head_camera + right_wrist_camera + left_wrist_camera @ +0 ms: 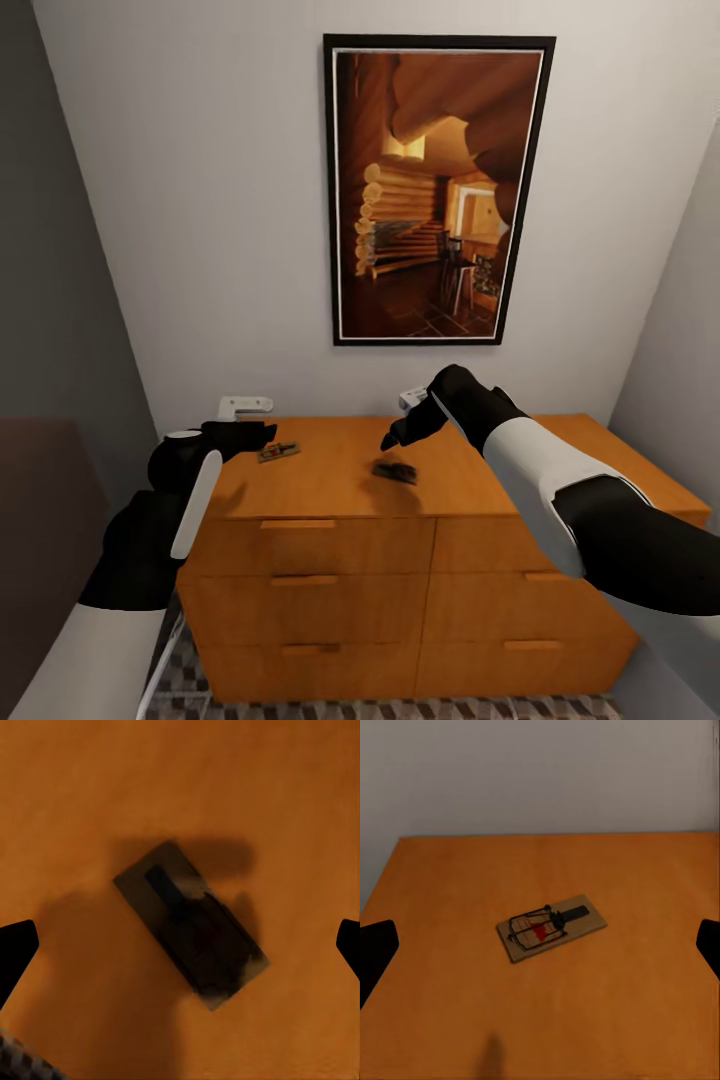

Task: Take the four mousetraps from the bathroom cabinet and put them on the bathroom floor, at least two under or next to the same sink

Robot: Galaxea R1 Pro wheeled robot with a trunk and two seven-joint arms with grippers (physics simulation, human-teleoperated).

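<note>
1 mousetrap [551, 928] lay flat on the orange-brown cabinet [645, 1005] top, its dark metal parts and a red spot facing up. The left end effector [540, 949] held its 2 dark fingertips [375, 949] wide apart, clear of it.

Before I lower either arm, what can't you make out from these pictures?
- Other two mousetraps: drawers of the cabinet are shut; contents hidden.
- Right mousetrap: shadowed under the right gripper; metal parts unclear in the head view and right wrist view.
- Left mousetrap: small in the head view.
- Floor: cut off by the bottom edge.
</note>
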